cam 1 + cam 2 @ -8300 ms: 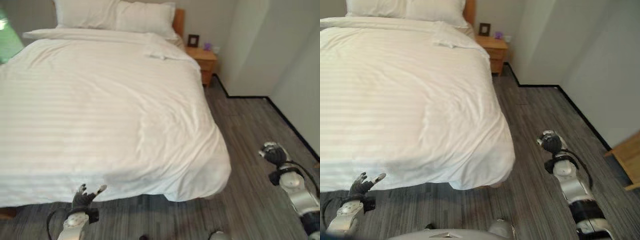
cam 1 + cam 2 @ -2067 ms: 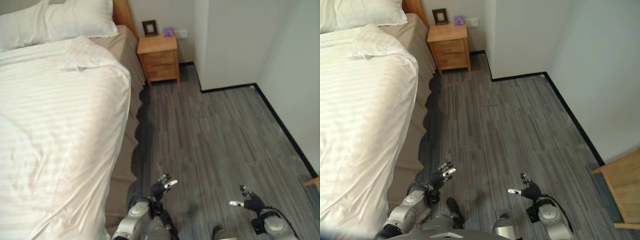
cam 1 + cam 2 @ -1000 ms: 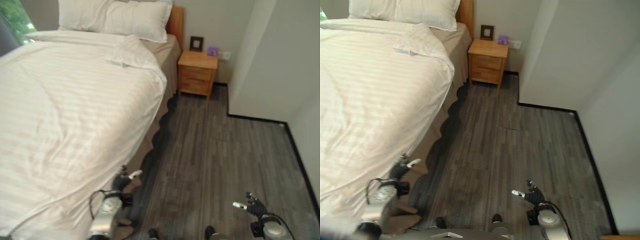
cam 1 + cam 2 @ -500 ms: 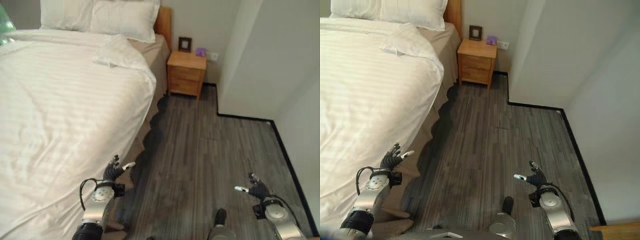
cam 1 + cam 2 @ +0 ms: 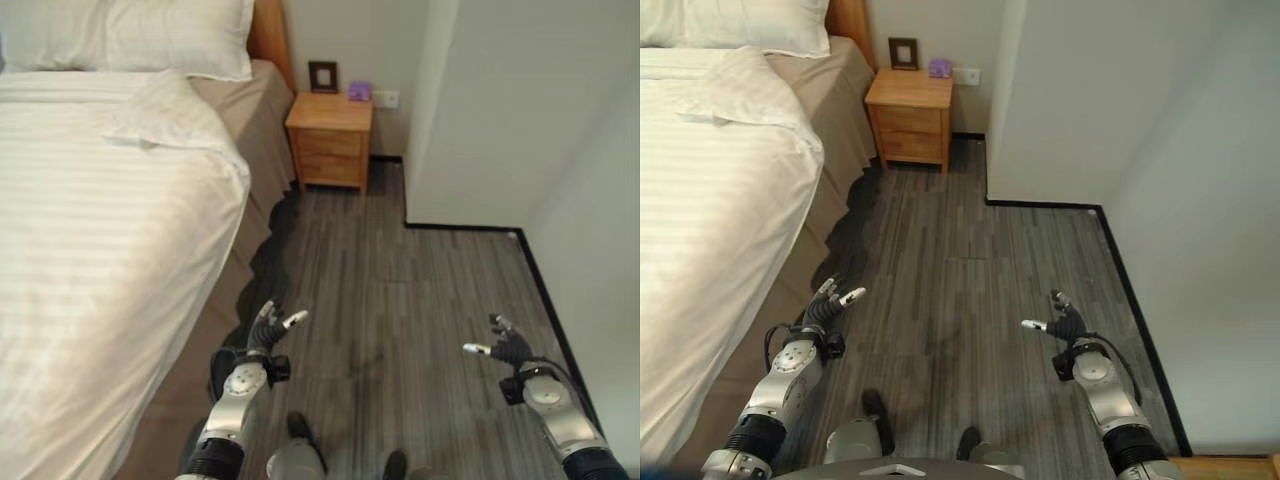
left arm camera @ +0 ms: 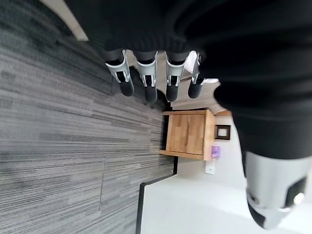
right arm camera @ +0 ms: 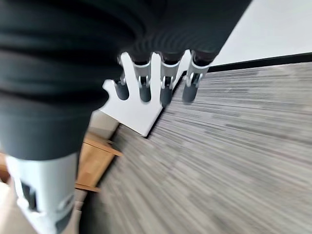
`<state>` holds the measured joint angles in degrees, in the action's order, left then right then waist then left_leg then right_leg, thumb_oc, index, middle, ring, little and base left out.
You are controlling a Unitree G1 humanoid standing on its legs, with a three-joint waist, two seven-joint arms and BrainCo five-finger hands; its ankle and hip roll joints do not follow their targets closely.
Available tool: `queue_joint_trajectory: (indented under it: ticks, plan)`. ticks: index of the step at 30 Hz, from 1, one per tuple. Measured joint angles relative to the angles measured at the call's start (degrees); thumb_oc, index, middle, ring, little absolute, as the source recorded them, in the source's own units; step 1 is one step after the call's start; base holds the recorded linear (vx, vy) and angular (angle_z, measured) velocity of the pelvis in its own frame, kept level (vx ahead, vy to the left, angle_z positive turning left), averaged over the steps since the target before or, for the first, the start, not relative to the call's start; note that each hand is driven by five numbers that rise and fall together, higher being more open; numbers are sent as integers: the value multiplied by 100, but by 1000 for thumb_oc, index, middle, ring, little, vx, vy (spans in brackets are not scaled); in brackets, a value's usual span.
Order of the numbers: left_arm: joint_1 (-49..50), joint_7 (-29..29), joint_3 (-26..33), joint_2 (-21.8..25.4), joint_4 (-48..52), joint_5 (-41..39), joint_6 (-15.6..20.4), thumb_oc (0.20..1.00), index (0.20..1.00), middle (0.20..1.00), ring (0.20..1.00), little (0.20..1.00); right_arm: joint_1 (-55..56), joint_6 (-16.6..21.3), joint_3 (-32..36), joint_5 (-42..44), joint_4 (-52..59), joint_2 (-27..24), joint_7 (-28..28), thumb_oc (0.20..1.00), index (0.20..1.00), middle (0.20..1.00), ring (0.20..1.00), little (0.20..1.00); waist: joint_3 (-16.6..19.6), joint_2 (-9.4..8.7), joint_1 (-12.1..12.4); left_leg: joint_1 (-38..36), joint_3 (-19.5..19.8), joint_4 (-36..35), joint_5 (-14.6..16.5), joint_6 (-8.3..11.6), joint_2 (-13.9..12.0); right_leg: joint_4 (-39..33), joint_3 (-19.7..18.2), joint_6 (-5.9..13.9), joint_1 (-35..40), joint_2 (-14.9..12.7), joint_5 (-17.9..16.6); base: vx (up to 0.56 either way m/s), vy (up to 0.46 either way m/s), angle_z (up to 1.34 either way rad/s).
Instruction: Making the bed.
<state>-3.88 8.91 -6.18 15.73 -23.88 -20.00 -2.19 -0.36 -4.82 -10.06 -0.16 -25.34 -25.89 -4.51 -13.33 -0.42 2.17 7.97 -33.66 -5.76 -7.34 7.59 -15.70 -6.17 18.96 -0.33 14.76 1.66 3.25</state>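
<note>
The bed takes up the left side, with a white striped duvet (image 5: 100, 230) spread over it and two white pillows (image 5: 150, 35) at the headboard. One duvet corner (image 5: 160, 115) lies folded back near the pillows. Below the duvet's edge the tan bed side (image 5: 255, 130) is bare. My left hand (image 5: 265, 335) hovers high over the floor just off the bed's side, open, fingers (image 6: 146, 80) straight, touching nothing. My right hand (image 5: 505, 350) is out over the floor at the right, also open, with its fingers (image 7: 163, 80) spread.
A wooden nightstand (image 5: 330, 140) stands by the headboard with a small picture frame (image 5: 322, 76) and a purple object (image 5: 359, 91) on it. A white wall corner (image 5: 470, 120) juts out at the right. Grey plank floor (image 5: 400, 300) runs between bed and wall.
The whole view has swung right, so the bed sits further left. The left hand stays open, the right has opened, and both hold nothing; the left hand now sits off the duvet's edge, over the floor.
</note>
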Motion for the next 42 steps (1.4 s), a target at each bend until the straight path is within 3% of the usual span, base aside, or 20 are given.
queue_joint_trajectory:
  ticks: [3,5,6,7,8,9,10,14,17,21,23,24,26,27,31,33,37,38,40,42]
  plan:
    - [84,34,57,47,17,-16,-42,1000,1000,1000,1000,1000,78,-63,-395,-154,-21,-145,146,1000,1000,1000,1000,1000,165,-105,-35,-21,-179,566,-68,-120,-145,132,-69,447,580,-289,590,888,117,-24]
    - [192,58,129,199,19,-22,-44,1000,1000,1000,1000,1000,89,-73,-574,-236,-57,53,219,1000,1000,1000,1000,1000,423,-525,127,-152,-318,845,-160,-414,135,248,-198,637,664,-734,757,488,135,-50]
    - [153,148,242,258,2,-51,-66,1000,1000,1000,1000,1000,-8,-68,-834,-373,-24,199,264,1000,1000,1000,1000,1000,487,-681,201,-340,-407,893,132,-940,278,1269,-217,861,344,-990,730,507,233,-34]
    - [131,153,239,275,0,-140,-66,1000,1000,1000,1000,1000,16,-63,-852,-457,31,275,267,1000,1000,1000,1000,1000,484,-647,215,-462,-391,807,128,-993,362,1970,-252,1108,105,-1084,589,947,310,9]
    - [89,157,253,232,-26,-183,-90,1000,1000,1000,1000,1000,101,-69,-929,-600,202,321,268,1000,1000,1000,1000,1000,424,-600,235,-730,-311,775,310,-1164,560,4272,-474,1579,-797,-1573,-2,603,185,45]
    - [91,155,186,240,-25,-182,-103,1000,1000,1000,1000,1000,161,-61,-949,-665,270,318,279,1000,1000,1000,1000,1000,415,-646,179,-905,-159,715,425,-1137,744,5244,-628,1375,-1240,-1831,-667,785,170,145]
    - [93,161,17,298,-31,-181,-166,1000,1000,1000,1000,1000,288,-43,-881,-675,302,350,305,1000,1000,1000,1000,1000,392,-615,-124,-1245,278,369,517,-1270,1017,6116,-918,1333,-1718,-1934,-772,342,72,166]
    - [122,185,0,205,75,-181,-211,1000,1000,1000,1000,1000,145,-76,-608,-673,352,184,289,1000,1000,1000,1000,1000,237,-133,-214,-1703,814,185,845,-1337,1119,5365,-777,1325,-2997,-2316,-389,486,-53,117]
    - [185,196,47,200,165,-182,-225,1000,1000,1000,1000,1000,201,-86,-590,-675,423,71,275,1000,1000,1000,1000,1000,215,-11,-367,-1907,1368,166,982,-1194,1249,3177,-308,1264,-2875,-2602,-369,711,-264,106]
    - [241,199,293,229,24,-226,-225,1000,1000,1000,1000,1000,156,-112,-537,-679,31,135,309,1000,1000,1000,1000,1000,222,-222,-463,-2414,2043,20,1389,-767,1173,-10,-1187,1251,-2393,-1971,-714,651,-241,83]
    - [128,194,181,268,-286,-231,-224,1000,1000,1000,1000,1000,421,-143,-405,-677,-161,303,309,1000,1000,1000,1000,1000,307,-515,-768,-2624,2711,13,1620,-373,931,26,-1908,1425,-2097,-1870,-538,593,-248,162]
    - [56,195,123,109,-444,-229,-220,1000,1000,1000,1000,1000,500,-164,-338,-675,-347,309,306,1000,1000,1000,1000,1000,289,-383,-855,-2748,2801,25,1630,-234,670,140,-1955,1540,-1937,-1628,-1060,631,-288,155]
    - [139,180,-149,-210,-446,-230,-229,1000,1000,1000,1000,1000,497,-251,-113,-671,-567,240,285,1000,1000,1000,1000,1000,152,-142,-946,-2820,2640,492,1544,-236,750,705,-2169,1439,-1775,-1370,-1099,561,-274,92]
    - [146,142,-340,-328,-438,-232,-229,1000,1000,1000,1000,1000,556,-252,-23,-666,-668,214,257,1000,1000,1000,1000,1000,122,-64,-1173,-2839,2435,707,1392,-288,676,1001,-2031,1231,-1608,-1343,-812,462,-369,105]
    - [88,81,-315,-486,-519,-269,-166,1000,1000,1000,1000,1000,393,-215,45,-593,-723,128,239,1000,1000,1000,1000,1000,-9,175,-1371,-1574,3286,3247,624,770,463,2114,-1521,722,-1729,-1357,-95,395,-476,33]
    - [12,99,-186,-432,-524,-441,-162,1000,1000,1000,1000,1000,351,-219,-5,-541,-686,131,258,1000,1000,1000,1000,1000,-238,9,-1218,-1088,3236,4205,-419,746,480,2258,-1563,534,-1618,-1430,19,290,-242,-34]
    - [-78,52,-178,-325,-515,-475,-139,1000,1000,1000,1000,1000,282,-242,9,-540,-563,77,229,1000,1000,1000,1000,1000,-313,-188,-1025,-788,1982,3380,424,536,487,1220,-1665,321,-815,-1334,8,527,-93,-20]
    - [-64,-8,-107,-303,-582,-474,-138,1000,1000,1000,1000,1000,371,-248,-11,-540,-437,92,233,1000,1000,1000,1000,1000,-293,-158,-978,-872,1686,2112,515,408,470,731,-1608,230,-488,-1128,-27,580,14,4]
    - [-101,-18,8,-244,-638,-474,-153,1000,1000,1000,1000,1000,363,-229,-61,-541,-404,96,249,1000,1000,1000,1000,1000,-243,-51,-827,-916,1722,364,321,187,514,362,-1572,239,-282,-847,-167,513,-52,1]
    - [-78,-13,156,-237,-927,-474,-185,1000,1000,1000,1000,1000,434,-233,-168,-544,-451,103,251,1000,1000,1000,1000,1000,-273,48,-700,-562,1452,31,170,37,408,3,-1352,238,371,-536,-68,426,-110,29]
